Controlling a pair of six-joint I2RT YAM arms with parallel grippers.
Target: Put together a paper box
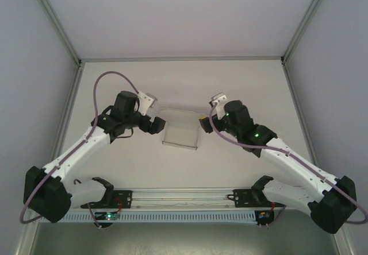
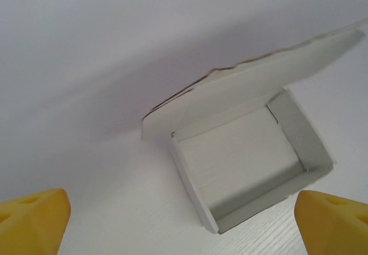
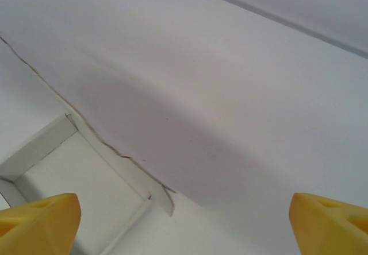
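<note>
- Yellow fingertips (image 2: 34, 220) of the left claw (image 2: 183, 225) stand wide, holding nothing; the right claw (image 3: 184, 226) is likewise wide and empty
- paper box (image 1: 180, 130) sits on the tabletop (image 1: 247, 82) between both claws, lid (image 2: 253, 82) raised
- risk: a one-sided push on the lid could slide the light box, or crumple a flap

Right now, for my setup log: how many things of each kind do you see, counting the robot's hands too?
Paper box: 1
Hands: 2 (left hand, right hand)
Total: 3
</note>
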